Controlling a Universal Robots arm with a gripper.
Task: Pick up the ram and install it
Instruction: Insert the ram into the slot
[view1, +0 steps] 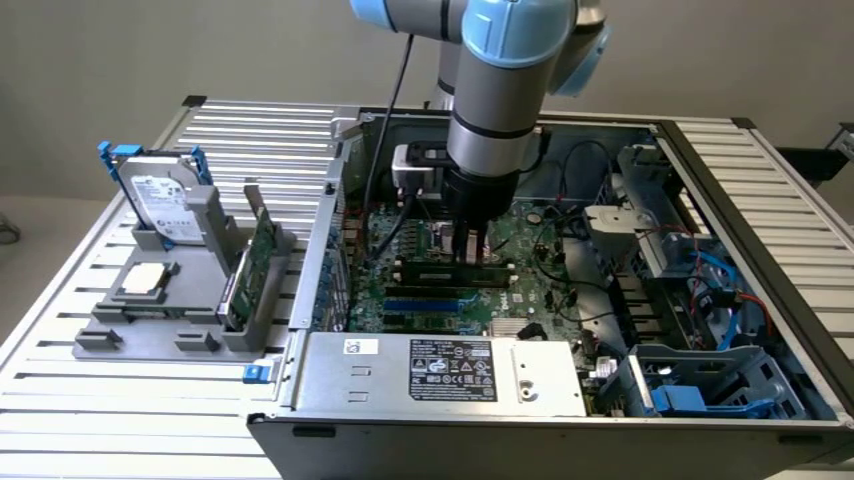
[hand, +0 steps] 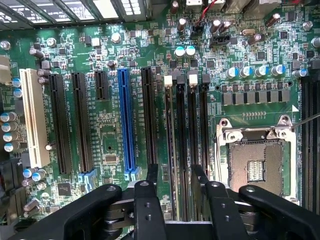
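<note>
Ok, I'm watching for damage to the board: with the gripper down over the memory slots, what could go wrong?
The gripper straddles the ram closely, so a tilted lift could snag it. The bare CPU socket nearby has exposed contacts that a stray move could hurt.

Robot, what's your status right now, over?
Gripper open, low inside the computer case. Ram stick lying along a motherboard slot, directly under the gripper. Nothing seen blocking it.
</note>
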